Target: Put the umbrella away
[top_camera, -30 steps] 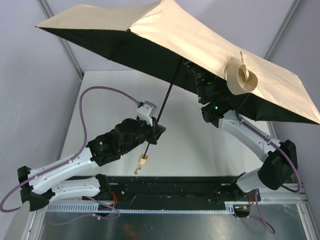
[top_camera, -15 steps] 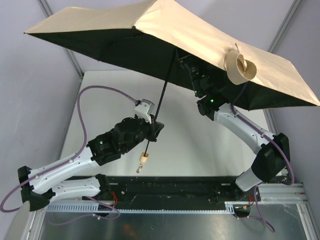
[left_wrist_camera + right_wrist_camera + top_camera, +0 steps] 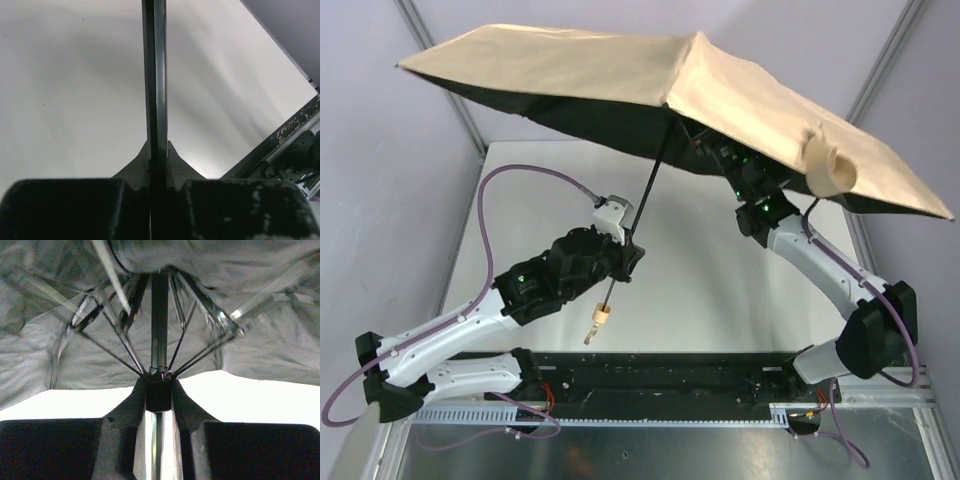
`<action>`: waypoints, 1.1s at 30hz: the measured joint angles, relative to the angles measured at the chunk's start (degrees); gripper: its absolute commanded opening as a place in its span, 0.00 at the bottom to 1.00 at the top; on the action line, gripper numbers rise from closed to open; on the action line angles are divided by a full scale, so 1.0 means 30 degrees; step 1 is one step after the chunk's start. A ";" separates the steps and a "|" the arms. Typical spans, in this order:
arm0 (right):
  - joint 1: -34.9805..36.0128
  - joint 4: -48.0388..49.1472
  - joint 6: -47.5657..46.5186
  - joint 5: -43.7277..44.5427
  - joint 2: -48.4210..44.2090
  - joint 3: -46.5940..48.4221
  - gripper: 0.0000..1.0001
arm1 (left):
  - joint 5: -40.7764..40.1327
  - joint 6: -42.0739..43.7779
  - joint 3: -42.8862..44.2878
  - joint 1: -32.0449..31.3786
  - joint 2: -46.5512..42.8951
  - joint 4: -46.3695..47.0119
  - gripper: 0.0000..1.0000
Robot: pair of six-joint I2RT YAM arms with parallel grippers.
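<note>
The open umbrella hangs over the table, its beige canopy tilted down to the right and a strap loop on top. Its thin black shaft slants down to a small tan handle. My left gripper is shut on the shaft just above the handle. My right gripper reaches up under the canopy, mostly hidden in the top view. In the right wrist view its fingers press both sides of the black runner, where the ribs meet.
The white table lies below, with metal corner posts at the back left and back right. A black rail runs between the arm bases at the near edge. The left arm's purple cable loops above the table.
My right gripper has closed onto the runner. The canopy has tipped, its right side dropping and the strap loop shifting right. The left gripper keeps its hold on the shaft.
</note>
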 measured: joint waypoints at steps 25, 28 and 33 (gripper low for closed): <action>0.0437 0.3031 0.3665 -0.1530 -0.2346 -0.7599 0.00 | 0.3504 -0.0102 0.1581 0.0896 0.0831 0.0597 0.54; -0.0736 0.3402 0.4983 -0.2426 -0.1916 -0.7737 0.00 | 0.4415 -0.0386 0.1362 0.1042 0.0743 0.1333 0.63; -0.2157 0.4656 0.6135 -0.2688 -0.1413 -0.7781 0.00 | 0.6863 -0.1362 -0.0189 0.1086 0.0546 0.1749 0.76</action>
